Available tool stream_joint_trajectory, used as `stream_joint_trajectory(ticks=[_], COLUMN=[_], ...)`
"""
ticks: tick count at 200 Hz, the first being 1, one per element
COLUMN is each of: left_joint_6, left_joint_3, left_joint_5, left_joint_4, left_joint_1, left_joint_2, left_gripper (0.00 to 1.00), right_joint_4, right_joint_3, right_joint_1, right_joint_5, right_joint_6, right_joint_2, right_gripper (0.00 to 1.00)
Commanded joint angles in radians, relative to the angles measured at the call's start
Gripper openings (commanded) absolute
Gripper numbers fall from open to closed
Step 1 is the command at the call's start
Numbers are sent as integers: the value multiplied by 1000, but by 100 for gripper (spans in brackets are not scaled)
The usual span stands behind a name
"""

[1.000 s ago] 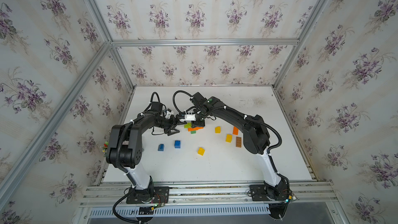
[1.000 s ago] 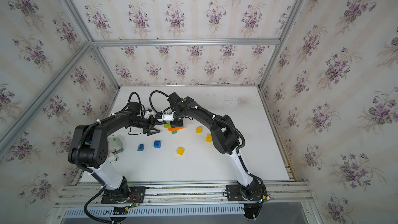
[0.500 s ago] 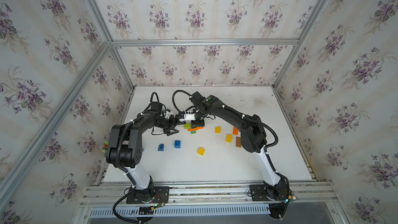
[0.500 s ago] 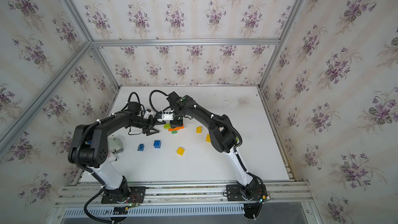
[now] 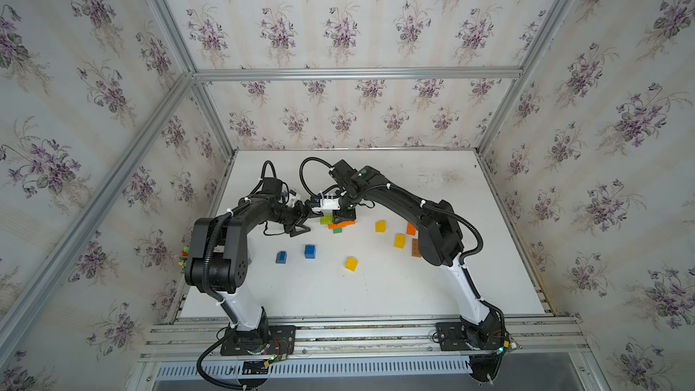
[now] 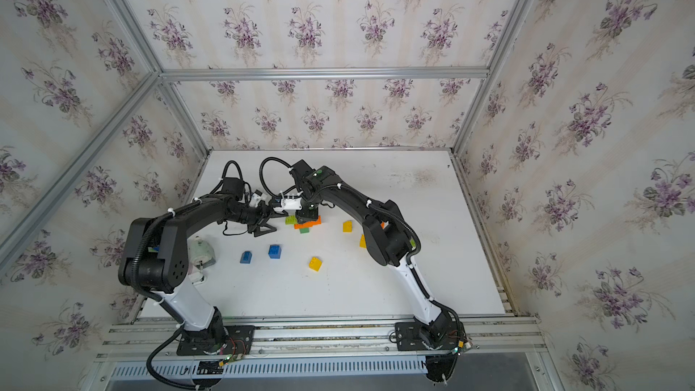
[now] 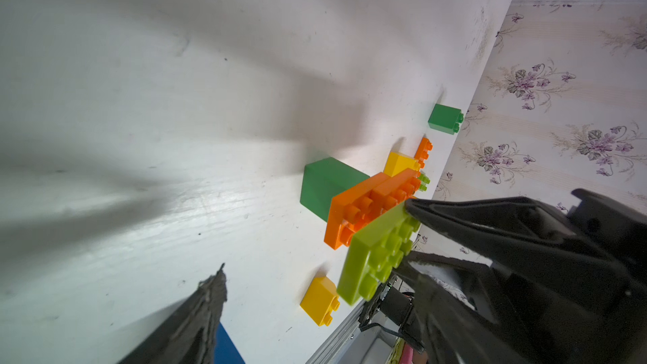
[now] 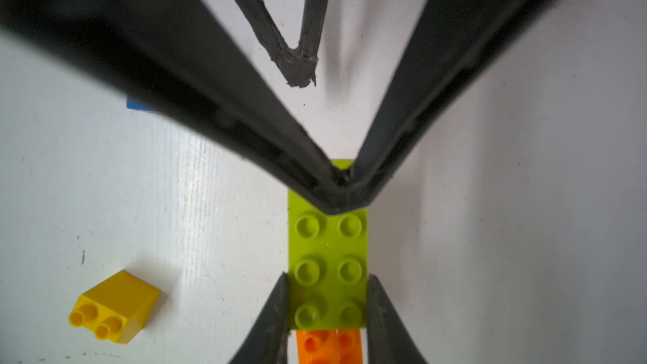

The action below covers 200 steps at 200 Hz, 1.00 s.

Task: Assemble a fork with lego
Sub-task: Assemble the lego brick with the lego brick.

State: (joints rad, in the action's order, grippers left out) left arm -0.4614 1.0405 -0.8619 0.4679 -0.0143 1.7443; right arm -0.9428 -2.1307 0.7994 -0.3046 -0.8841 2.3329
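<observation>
A joined lego piece sits mid-table: a lime plate (image 5: 326, 219) (image 8: 327, 246) overlapping an orange plate (image 5: 341, 224) (image 7: 364, 204) on a dark green brick (image 5: 337, 230) (image 7: 324, 183). My right gripper (image 5: 344, 216) (image 8: 328, 276) comes down from above and is shut on the lime plate's long sides, near the orange end. My left gripper (image 5: 306, 221) (image 7: 310, 269) is open. One of its fingers (image 8: 336, 187) rests on the lime plate's free end, the other stands apart over bare table.
Loose bricks lie around: two blue (image 5: 310, 251) (image 5: 281, 257), three yellow (image 5: 351, 263) (image 5: 380, 226) (image 5: 399, 241), an orange (image 5: 411, 228) and a brown (image 5: 415, 248) by the right arm. A small grey-white device (image 6: 201, 253) lies at the table's left edge. Walls enclose three sides.
The right arm's elbow has shifted slightly. Both grippers and the bricks stay where they were.
</observation>
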Motion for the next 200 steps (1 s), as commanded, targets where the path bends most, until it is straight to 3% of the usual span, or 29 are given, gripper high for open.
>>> stream_joint_trajectory(ticks=[1,200], left_joint_6=[-3,-3], left_joint_3=[0,-28], left_joint_5=[-37,-50], left_joint_4=[-40,-60], left_joint_1=[-10,4], left_joint_2=[-5,-9], left_gripper=[86,87], right_joint_4=[93,118], right_joint_3=[-11,-28], right_joint_1=[26,39], right_joint_5=[-108,-113], right_joint_6=[6,-30], right_joint_2=[15,37], right_gripper=[31,33])
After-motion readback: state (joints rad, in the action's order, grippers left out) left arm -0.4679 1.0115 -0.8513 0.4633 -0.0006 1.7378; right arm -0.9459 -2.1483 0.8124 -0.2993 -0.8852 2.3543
